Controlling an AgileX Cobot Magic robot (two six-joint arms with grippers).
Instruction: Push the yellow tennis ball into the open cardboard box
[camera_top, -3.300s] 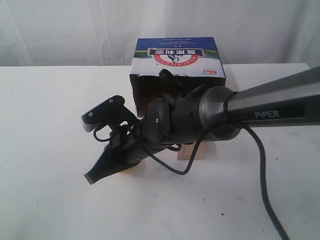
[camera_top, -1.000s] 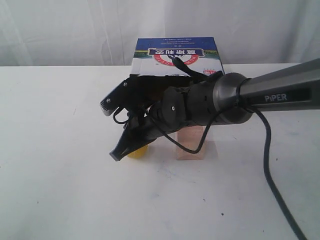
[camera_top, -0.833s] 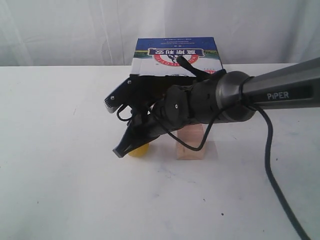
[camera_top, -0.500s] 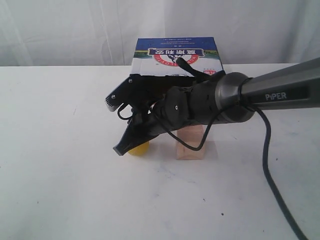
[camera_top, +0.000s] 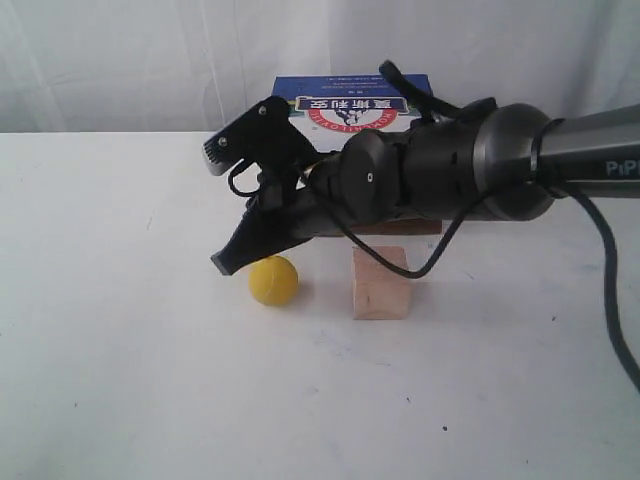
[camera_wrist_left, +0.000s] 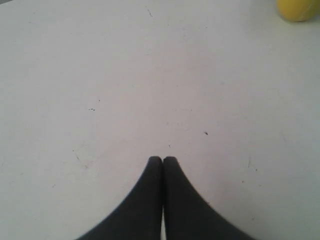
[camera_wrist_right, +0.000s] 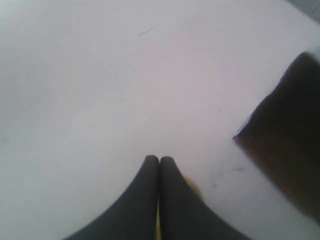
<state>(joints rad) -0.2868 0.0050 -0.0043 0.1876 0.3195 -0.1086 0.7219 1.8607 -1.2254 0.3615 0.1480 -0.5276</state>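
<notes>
The yellow tennis ball rests on the white table, left of a pale wooden cube. The open cardboard box, with a blue-and-white printed top, stands behind them, mostly covered by my right arm. My right gripper is shut and empty, its tip hanging just above and left of the ball. In the right wrist view the gripper hides most of the ball, and the box's dark inside shows off to one side. My left gripper is shut over bare table, with the ball far off.
The right arm's body and cable span the right half of the exterior view. The white table spreads in front and to the left. A pale curtain hangs behind the box.
My right arm has lifted and drawn back toward the box. The ball, half covered by the fingers before, now shows whole and lies slightly nearer the box.
</notes>
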